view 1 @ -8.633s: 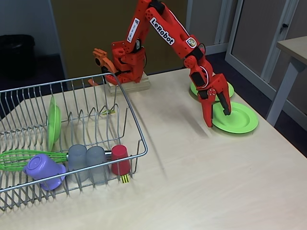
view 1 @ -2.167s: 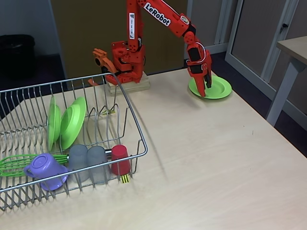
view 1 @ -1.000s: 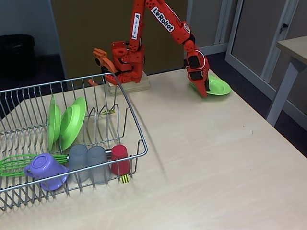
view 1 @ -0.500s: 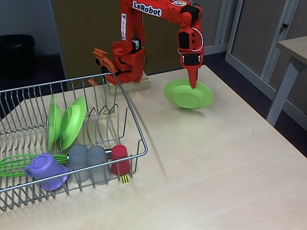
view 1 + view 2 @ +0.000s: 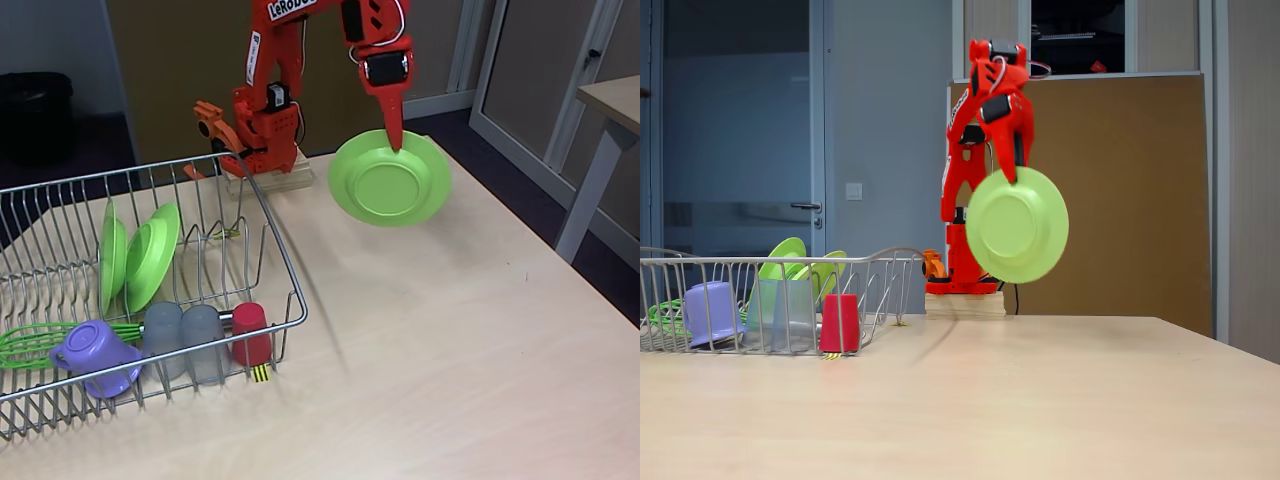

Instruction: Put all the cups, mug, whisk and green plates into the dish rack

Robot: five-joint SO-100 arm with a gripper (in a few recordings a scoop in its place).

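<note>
Rack (image 5: 285,290) near-left w/ mug (image 5: 92,355), cups (image 5: 182,338), 2 plates (image 5: 150,255). Farther back, tool (image 5: 393,140) clamped on 3rd plate's (image 5: 390,182) top rim, hanging above desk (image 5: 450,350). Light, stiff, prob slick plastic; rim grip suits.

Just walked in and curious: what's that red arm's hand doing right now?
Hand: closed on the rim of a round lime-green plastic plate, lifted clear of the table.
</note>
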